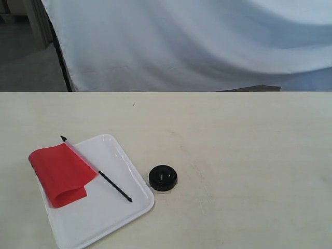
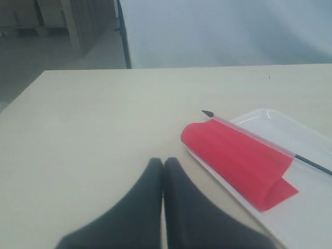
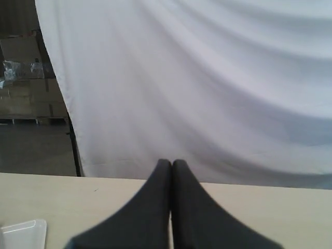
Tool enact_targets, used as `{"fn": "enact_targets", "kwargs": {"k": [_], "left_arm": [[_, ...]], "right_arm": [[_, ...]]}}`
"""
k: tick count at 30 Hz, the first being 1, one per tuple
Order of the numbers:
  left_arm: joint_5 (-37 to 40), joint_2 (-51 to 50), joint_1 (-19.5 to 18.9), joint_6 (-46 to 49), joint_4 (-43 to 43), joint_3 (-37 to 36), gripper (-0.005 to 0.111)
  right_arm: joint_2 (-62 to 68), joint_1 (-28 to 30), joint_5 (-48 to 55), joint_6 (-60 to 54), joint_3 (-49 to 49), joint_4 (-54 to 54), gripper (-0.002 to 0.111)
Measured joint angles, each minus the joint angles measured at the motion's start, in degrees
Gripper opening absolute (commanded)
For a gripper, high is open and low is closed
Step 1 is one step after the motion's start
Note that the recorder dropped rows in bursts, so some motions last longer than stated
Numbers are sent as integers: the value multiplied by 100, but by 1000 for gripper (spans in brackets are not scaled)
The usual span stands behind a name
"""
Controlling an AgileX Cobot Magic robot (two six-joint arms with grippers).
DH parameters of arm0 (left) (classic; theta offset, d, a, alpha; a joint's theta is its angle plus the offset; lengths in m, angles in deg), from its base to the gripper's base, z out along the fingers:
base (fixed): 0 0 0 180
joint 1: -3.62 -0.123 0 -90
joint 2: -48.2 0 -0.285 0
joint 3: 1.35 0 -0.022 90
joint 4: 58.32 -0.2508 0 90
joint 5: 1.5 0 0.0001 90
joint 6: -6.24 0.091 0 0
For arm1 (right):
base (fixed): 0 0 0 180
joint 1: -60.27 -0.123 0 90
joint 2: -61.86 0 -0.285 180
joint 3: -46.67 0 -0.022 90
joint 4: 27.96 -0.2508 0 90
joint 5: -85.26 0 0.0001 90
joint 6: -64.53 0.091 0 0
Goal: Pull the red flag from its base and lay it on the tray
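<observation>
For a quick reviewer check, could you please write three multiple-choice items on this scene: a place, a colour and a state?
1. Relative to the tray, where is the base? A) on it B) beside it, on the table C) under it
2. What colour is the pole of the red flag? A) white B) black C) red
3. How is the left gripper? A) wide open B) shut on the flag C) shut, empty
Answers: 1 B, it sits on bare table outside the rim; 2 B, the pole shows dark against the white tray; 3 C, its jaws meet with nothing between.
</observation>
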Motion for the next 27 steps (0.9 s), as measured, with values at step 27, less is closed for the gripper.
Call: {"fn": "enact_targets", "kwargs": {"k": [27], "left_arm": [[0, 0, 0, 0, 0, 0, 0]], "right_arm": [[0, 0, -801, -103, -1860, 23, -1]]}}
